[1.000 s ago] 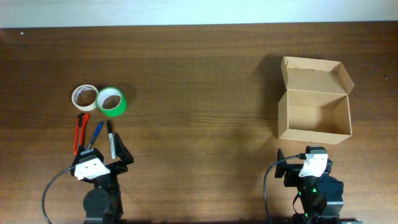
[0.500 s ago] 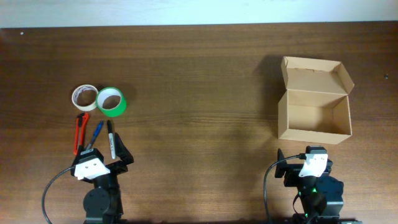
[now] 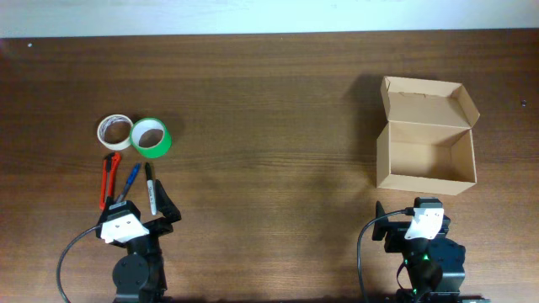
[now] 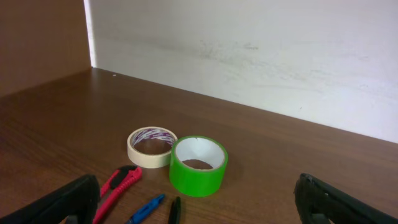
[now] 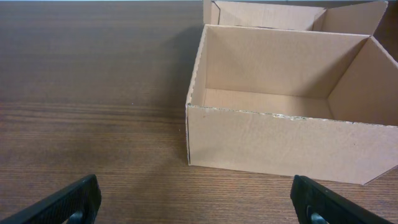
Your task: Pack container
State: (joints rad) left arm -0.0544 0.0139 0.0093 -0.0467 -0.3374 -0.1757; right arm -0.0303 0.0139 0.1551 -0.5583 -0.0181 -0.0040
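Overhead: the open box (image 3: 425,156) sits near the right edge of the desk (image 3: 269,93). The green tape (image 3: 151,137) and white tape (image 3: 114,131) touch near the left edge.

Left wrist: left fingers (image 4: 65,202) spread wide, facing the green tape.

Right wrist: right fingers (image 5: 68,200) spread wide, facing the box.

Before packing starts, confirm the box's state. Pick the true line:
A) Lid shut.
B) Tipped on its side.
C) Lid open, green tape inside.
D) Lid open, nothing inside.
D: the container stands upright with its lid folded back and only bare cardboard inside, while the green tape roll lies far off to its left.
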